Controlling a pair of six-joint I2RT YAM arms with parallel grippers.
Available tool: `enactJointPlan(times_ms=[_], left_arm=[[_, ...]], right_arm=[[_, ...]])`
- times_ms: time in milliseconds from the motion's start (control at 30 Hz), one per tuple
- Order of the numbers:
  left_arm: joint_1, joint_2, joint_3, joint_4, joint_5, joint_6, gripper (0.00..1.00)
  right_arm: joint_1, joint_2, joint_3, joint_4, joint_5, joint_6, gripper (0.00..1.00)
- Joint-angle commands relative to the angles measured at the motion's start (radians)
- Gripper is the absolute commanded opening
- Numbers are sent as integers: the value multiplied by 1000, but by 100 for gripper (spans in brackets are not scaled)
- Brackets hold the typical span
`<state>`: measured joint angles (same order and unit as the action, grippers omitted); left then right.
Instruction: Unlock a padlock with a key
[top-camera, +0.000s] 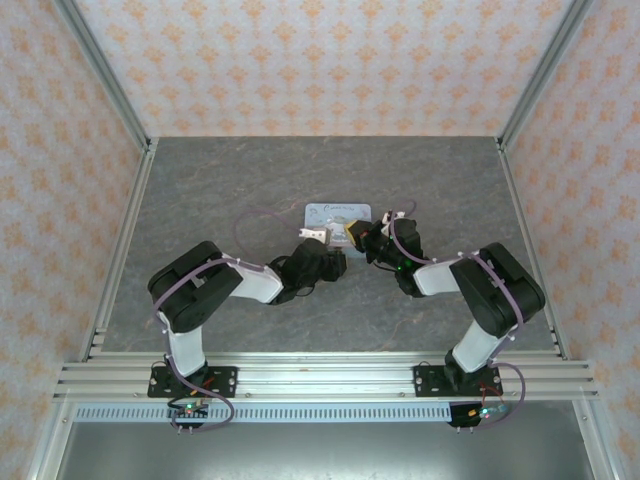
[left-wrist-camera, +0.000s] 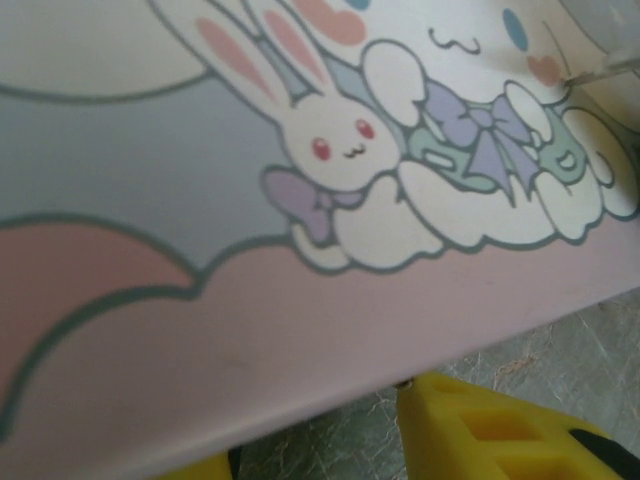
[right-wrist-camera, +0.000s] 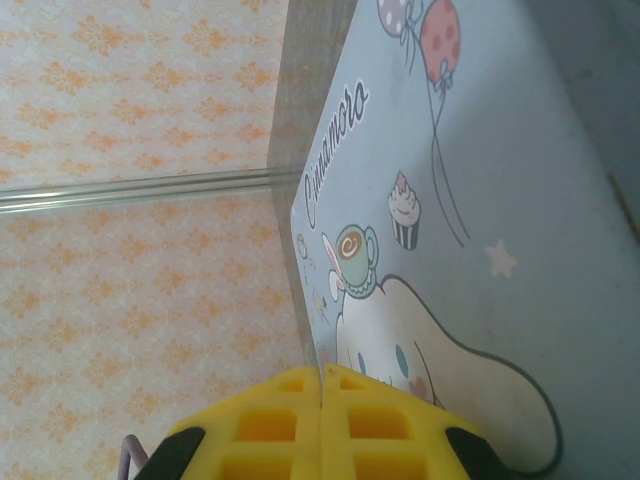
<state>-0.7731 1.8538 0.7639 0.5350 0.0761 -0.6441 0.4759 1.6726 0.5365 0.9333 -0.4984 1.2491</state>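
Right claw (right-wrist-camera: 322, 420): pads pressed together, seam tight; whether the key is pinched between them cannot be told. Left claw (left-wrist-camera: 330, 445): fingers apart, empty, low over the table (left-wrist-camera: 560, 340). Just ahead of both lies one cartoon-printed tin box (left-wrist-camera: 300, 330), judged approached from two sides to steady it. Position of the padlock cannot be made out. Count: two claws, one tin.

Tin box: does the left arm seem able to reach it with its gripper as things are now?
Probably yes. In the left wrist view the tin box has its printed face just ahead of the left gripper, whose jaws stand apart, and nothing sits between the two.
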Motion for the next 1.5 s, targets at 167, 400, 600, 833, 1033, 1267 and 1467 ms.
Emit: enactJointPlan(times_ms=[167,400,600,833,1033,1267,1467], left_arm=[[-38,50,63,-51,-91,77,45],[-51,95,84,-60,-144,93,45],[-53,87,87,-14,-89,69,45],[-40,79,76,112,60,-47,46],[-23,96,73,154,87,-109,46],[-15,130,57,211,74,-198,46],[-15,167,32,294,67,-283,45]], right_arm=[[-5,37,10,40,-16,12,0],[-5,45,10,35,-19,10,0],[-5,52,6,32,-14,7,0],[-5,58,-1,33,-8,9,0],[-5,62,-3,39,-4,12,0],[-5,63,-10,48,-2,14,0],[-5,64,-16,57,-3,16,0]])
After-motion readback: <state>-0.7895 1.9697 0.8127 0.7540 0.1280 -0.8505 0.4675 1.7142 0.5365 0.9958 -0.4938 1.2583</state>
